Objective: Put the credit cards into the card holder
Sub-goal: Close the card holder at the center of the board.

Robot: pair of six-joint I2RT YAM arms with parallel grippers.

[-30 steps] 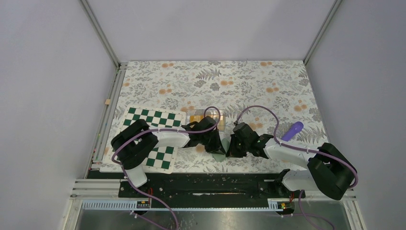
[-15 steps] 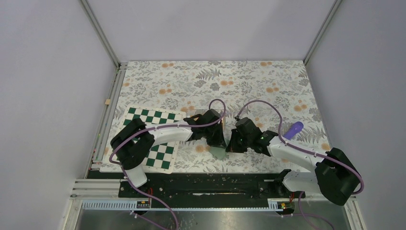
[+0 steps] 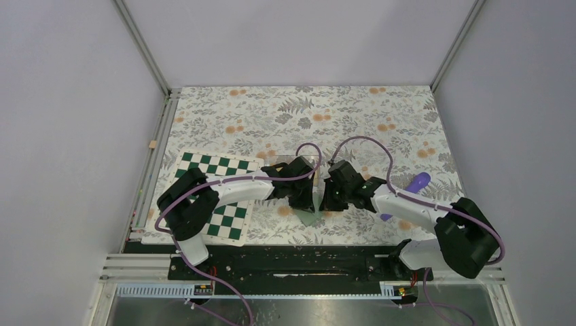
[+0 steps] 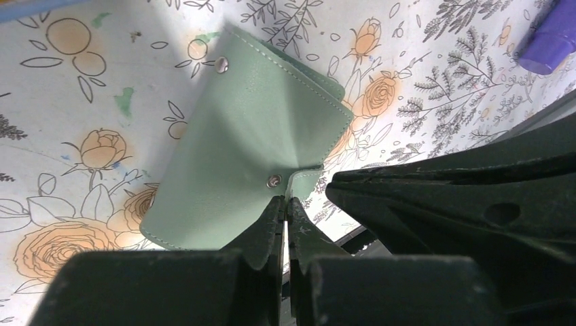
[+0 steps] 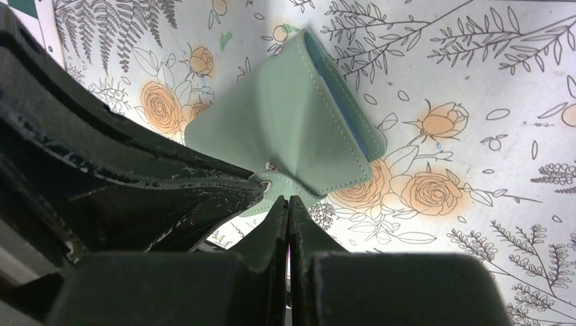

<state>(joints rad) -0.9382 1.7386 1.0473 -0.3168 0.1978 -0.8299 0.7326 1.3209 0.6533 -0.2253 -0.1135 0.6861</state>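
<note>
Pinching the card holder, left claw and right claw close together.

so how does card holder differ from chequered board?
The card holder is plain green; the chequered board has green and white squares. The holder is far smaller than the board. The holder is folded at the tips of the left hand and right hand; the board lies flat under the left arm. Both sit near the table's front.

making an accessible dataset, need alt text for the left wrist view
A mint-green card holder rests on a floral table cover, the left gripper at its snap tab, jaws shut. The right gripper looms beside it.
</note>
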